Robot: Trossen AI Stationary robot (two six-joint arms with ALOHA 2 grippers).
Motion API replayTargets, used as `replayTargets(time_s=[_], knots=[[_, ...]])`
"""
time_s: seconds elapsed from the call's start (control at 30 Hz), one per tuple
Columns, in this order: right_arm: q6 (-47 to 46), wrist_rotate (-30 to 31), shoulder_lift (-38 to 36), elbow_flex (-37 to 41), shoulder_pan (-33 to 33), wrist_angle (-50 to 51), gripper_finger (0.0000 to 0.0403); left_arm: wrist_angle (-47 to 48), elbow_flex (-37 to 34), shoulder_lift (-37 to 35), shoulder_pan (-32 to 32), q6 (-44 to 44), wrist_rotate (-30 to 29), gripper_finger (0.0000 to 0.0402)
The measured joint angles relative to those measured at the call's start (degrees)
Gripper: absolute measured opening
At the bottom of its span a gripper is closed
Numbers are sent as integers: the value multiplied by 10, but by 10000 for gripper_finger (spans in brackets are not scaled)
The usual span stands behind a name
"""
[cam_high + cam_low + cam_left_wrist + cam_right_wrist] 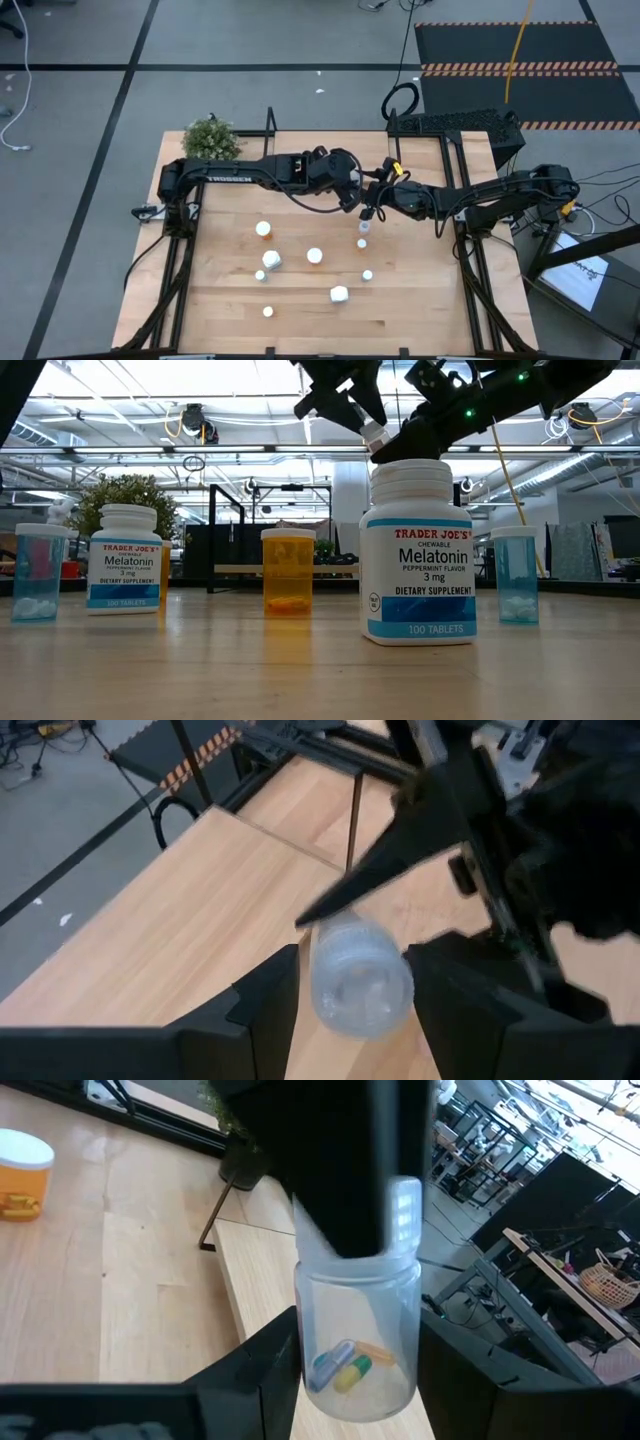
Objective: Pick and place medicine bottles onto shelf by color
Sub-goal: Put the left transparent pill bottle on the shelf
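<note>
The bench [230, 300] carries the scene: a low light-wood shelf [262, 1280] lies along its far edge, with a small plant [211, 138] at the far left corner, and loose medicine bottles [315, 256] stand scattered over the middle and toward the near edge. In the low view two white melatonin bottles [418, 555], an orange bottle [288, 568] and two pale blue ones show among them. Both arms meet above the bench's centre, toward the far edge. One clear bottle [358, 1335] with a few coloured capsules inside is held between them, off the wood — the right hand [358, 1370] has its fingers part-closed on the body, and the left hand [350, 995] is part-closed on the same bottle at its cap end, so this looks like a handover in mid-air. The risk lies in that double grip: if either hand pulls away while the other is clamped, the small, smooth bottle could twist or slip and drop among the standing bottles, toppling them. A release too soon would do the same — and the two hands are close enough to knock fingers.
</note>
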State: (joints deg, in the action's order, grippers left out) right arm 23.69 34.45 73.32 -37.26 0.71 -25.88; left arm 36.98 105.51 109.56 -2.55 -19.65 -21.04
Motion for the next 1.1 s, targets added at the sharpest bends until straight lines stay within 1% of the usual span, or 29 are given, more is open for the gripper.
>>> replayTargets(time_s=[0.13, 0.4, 1.1], knots=[[0, 0, 0, 0, 0, 0, 162, -6, 0, 0, 0, 1, 0, 186], [0, 0, 0, 0, 0, 0, 162, 18, 0, 0, 0, -4, 1, 186], [0, 0, 0, 0, 0, -9, 162, 18, 0, -1, 0, -1, 2, 186]])
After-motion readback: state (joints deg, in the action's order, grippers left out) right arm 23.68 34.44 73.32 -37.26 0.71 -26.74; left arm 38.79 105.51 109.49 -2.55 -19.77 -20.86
